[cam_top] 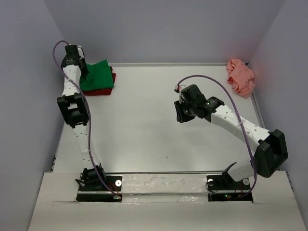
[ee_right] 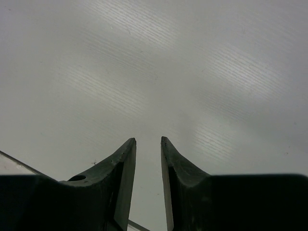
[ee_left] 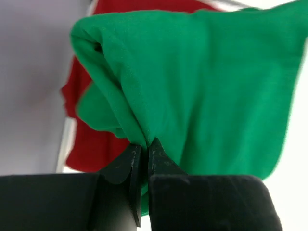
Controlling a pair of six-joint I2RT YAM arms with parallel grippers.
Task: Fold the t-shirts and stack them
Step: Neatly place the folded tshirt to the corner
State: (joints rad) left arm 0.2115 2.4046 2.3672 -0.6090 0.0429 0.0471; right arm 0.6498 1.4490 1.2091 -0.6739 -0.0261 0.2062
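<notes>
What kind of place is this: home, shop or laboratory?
Probably a laboratory robot cell. The left arm and right arm are bolted to a white table; plain walls enclose it on three sides; the only objects are a green t-shirt, a dark red t-shirt and a pink t-shirt.

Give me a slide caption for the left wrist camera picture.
Left gripper pinching a fold of the green t-shirt, with the dark red t-shirt lying beneath it.

White arms [cam_top: 83, 139], black joints [cam_top: 73, 109] and hands [ee_right: 148, 140], purple cables [cam_top: 204, 77].
</notes>
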